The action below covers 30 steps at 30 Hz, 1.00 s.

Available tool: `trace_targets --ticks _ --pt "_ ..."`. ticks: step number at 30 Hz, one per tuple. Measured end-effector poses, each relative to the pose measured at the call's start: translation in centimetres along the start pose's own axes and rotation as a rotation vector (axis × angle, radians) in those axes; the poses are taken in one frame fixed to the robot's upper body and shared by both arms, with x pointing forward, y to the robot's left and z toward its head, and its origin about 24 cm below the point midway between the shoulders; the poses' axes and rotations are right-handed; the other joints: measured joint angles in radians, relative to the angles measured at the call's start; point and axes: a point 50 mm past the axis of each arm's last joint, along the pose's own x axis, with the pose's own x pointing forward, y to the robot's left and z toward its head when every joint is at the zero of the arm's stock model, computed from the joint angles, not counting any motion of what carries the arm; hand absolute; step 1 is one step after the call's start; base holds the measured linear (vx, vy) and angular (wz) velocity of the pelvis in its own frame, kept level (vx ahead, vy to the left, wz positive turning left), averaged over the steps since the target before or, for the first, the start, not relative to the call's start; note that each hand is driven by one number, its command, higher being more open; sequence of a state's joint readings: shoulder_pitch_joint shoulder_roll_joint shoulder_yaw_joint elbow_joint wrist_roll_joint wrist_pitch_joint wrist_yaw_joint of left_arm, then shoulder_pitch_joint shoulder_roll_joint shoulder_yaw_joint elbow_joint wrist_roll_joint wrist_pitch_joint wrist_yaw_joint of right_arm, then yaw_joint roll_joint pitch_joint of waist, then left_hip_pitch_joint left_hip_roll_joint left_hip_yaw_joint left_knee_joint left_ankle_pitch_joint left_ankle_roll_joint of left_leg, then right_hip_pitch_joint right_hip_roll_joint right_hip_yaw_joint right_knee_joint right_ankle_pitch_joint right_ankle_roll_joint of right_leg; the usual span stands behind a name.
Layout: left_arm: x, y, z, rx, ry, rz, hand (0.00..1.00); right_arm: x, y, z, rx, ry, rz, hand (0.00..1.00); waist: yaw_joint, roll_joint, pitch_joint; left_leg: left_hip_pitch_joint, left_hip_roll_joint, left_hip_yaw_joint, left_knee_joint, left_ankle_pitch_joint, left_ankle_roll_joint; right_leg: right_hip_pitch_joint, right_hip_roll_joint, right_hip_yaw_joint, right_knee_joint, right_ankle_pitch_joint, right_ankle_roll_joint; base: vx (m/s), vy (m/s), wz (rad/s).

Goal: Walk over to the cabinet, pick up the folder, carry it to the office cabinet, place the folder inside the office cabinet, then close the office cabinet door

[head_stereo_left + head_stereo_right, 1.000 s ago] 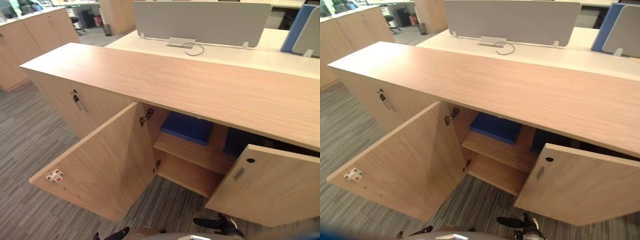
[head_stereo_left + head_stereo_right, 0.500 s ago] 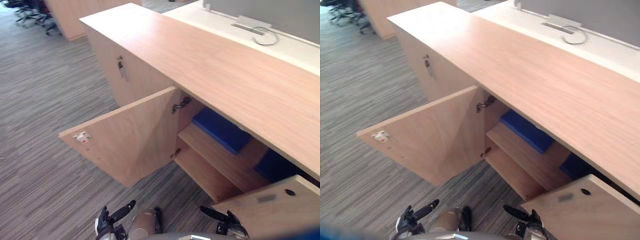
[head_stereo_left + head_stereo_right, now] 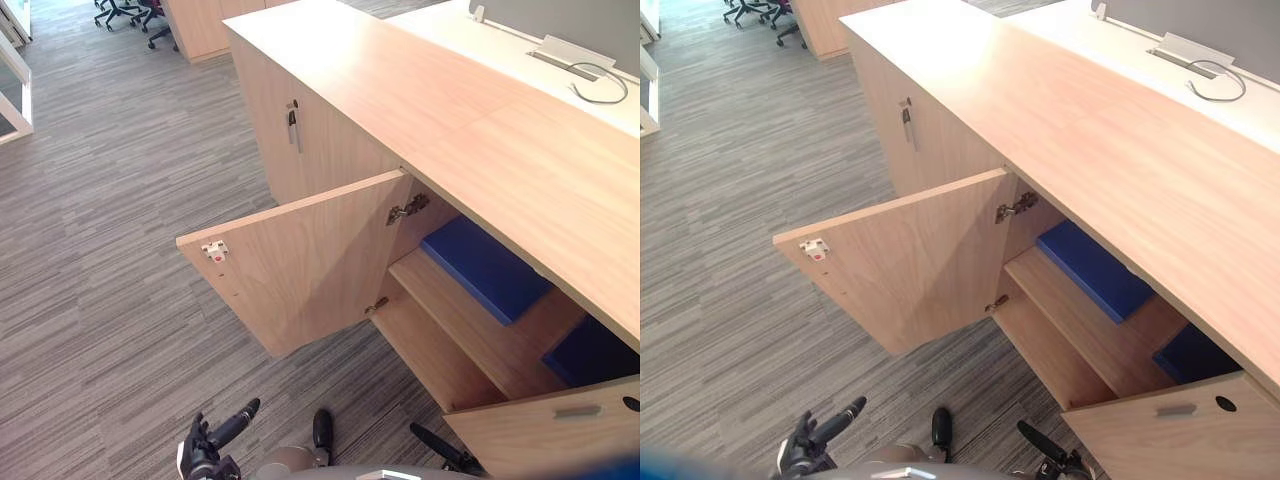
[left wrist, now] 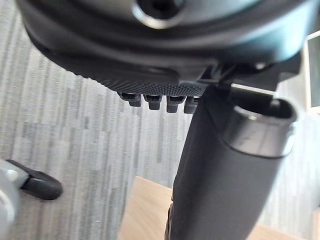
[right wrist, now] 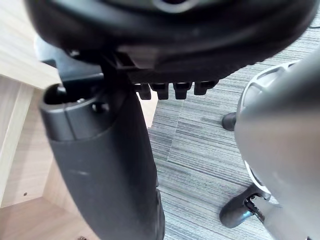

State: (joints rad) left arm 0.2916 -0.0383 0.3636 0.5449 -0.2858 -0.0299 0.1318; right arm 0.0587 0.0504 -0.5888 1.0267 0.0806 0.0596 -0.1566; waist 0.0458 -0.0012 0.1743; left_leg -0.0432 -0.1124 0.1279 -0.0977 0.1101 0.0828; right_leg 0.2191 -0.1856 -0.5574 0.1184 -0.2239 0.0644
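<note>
The left hand (image 3: 205,455) and right hand (image 3: 437,446) hang empty, fingers relaxed; the blue folder (image 3: 485,265) on the shelf (image 3: 470,330) looks flat, stiff, probably light; pinch its front edge.

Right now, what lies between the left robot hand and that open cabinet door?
Only bare grey carpet separates the left robot hand from the open door, as the left eye view shows.

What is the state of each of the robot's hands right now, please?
Left hand: open, holding nothing.
Right hand: open, holding nothing.
</note>
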Motion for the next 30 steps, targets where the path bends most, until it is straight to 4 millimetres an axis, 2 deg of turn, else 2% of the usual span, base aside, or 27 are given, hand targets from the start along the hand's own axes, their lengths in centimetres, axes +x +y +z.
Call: trace_targets --ticks 5,6,10,13,15,19,22,23,24,25,26,27,29,30 --pt "0.0 0.1 3.7 -0.010 -0.157 0.020 1.00 -0.1 0.0 0.1 -0.024 -0.012 0.007 1.00 -0.002 0.001 0.001 0.009 0.005 0.008 0.000 -0.002 -0.002 0.013 0.003 0.005 -0.020 -0.001 -0.002 -0.03 -0.028 -0.06" --pt "-0.1 -0.1 5.0 0.013 -0.211 0.026 1.00 -0.1 0.0 0.1 -0.037 -0.017 0.011 1.00 -0.002 -0.002 0.001 0.013 0.004 0.012 0.000 -0.005 -0.005 0.019 0.003 0.007 -0.025 0.000 -0.002 0.02 -0.033 -0.06" --pt "0.0 0.5 7.3 0.092 -0.299 0.035 1.00 -0.2 0.1 -0.1 -0.062 -0.018 0.022 1.00 -0.002 -0.012 0.003 0.043 0.004 0.020 0.000 -0.024 -0.013 0.047 0.004 0.020 -0.033 0.009 -0.007 0.06 -0.033 -0.10" --pt "0.6 0.6 10.3 0.189 -0.393 0.045 1.00 -0.2 0.3 -0.1 -0.087 -0.019 0.043 1.00 -0.001 -0.014 -0.003 0.059 0.022 0.022 0.000 -0.040 -0.025 0.046 0.020 0.060 -0.016 0.028 -0.037 0.07 -0.028 -0.06" --pt "0.8 0.8 11.5 0.215 -0.426 0.050 1.00 -0.2 0.3 0.0 -0.101 -0.021 0.044 1.00 -0.001 -0.012 -0.007 0.071 0.039 0.026 0.000 -0.046 -0.030 0.043 0.029 0.080 0.003 0.042 -0.054 0.07 -0.012 -0.09" --pt "1.4 1.6 14.0 0.269 -0.475 0.070 1.00 0.0 0.4 -0.2 -0.120 -0.002 0.056 1.00 -0.001 -0.013 -0.018 0.091 0.073 0.028 0.004 -0.056 -0.044 0.036 0.051 0.107 0.041 0.072 -0.052 0.09 -0.022 -0.06" --pt "1.9 2.4 15.8 0.313 -0.497 0.095 1.00 0.1 0.4 0.1 -0.123 -0.004 0.063 1.00 -0.004 0.006 -0.030 0.101 0.112 0.024 0.007 -0.056 -0.046 -0.006 0.067 0.137 0.129 0.083 -0.053 0.10 -0.041 -0.09" --pt "2.0 2.9 16.3 0.332 -0.501 0.107 1.00 0.1 0.2 0.4 -0.127 -0.010 0.061 1.00 -0.004 0.026 -0.031 0.101 0.137 0.020 0.007 -0.055 -0.048 -0.025 0.083 0.151 0.113 0.027 -0.046 0.06 -0.101 -0.18" --pt "2.1 3.3 16.8 0.347 -0.505 0.113 1.00 0.2 0.1 0.7 -0.136 -0.018 0.063 1.00 -0.004 0.033 -0.028 0.106 0.151 0.018 0.007 -0.048 -0.058 -0.032 0.094 0.151 0.024 0.015 -0.046 0.01 -0.110 -0.15" --pt "2.1 3.3 17.2 0.355 -0.512 0.111 1.00 0.2 0.0 0.7 -0.143 -0.018 0.062 1.00 -0.004 0.031 -0.029 0.108 0.152 0.017 0.007 -0.046 -0.063 -0.035 0.095 0.151 -0.023 0.024 -0.047 -0.03 -0.146 0.00" --pt "2.1 3.1 18.4 0.366 -0.537 0.095 1.00 0.2 -0.3 0.6 -0.149 -0.015 0.059 1.00 -0.004 0.014 -0.035 0.109 0.140 0.017 0.007 -0.050 -0.085 -0.062 0.080 0.157 -0.072 0.119 -0.030 -0.05 -0.113 0.17" --pt "2.2 2.9 18.7 0.366 -0.542 0.078 1.00 0.3 -0.6 0.6 -0.152 -0.012 0.051 1.00 -0.009 0.016 -0.039 0.112 0.142 0.010 0.006 -0.056 -0.094 -0.057 0.075 0.156 -0.060 0.101 -0.010 -0.04 -0.151 0.12" --pt "2.3 2.2 18.9 0.369 -0.547 0.030 1.00 0.5 -1.8 1.2 -0.163 -0.021 0.025 1.00 -0.005 0.044 -0.055 0.111 0.157 0.006 0.002 -0.045 -0.111 -0.057 0.092 0.168 -0.068 0.092 -0.017 -0.04 -0.155 -0.05" --pt "2.4 1.9 18.8 0.374 -0.538 -0.002 1.00 0.6 -2.4 1.9 -0.170 -0.035 0.011 1.00 -0.006 0.069 -0.063 0.110 0.163 0.006 0.001 -0.047 -0.117 -0.058 0.102 0.172 -0.073 0.089 -0.021 -0.06 -0.133 -0.11"
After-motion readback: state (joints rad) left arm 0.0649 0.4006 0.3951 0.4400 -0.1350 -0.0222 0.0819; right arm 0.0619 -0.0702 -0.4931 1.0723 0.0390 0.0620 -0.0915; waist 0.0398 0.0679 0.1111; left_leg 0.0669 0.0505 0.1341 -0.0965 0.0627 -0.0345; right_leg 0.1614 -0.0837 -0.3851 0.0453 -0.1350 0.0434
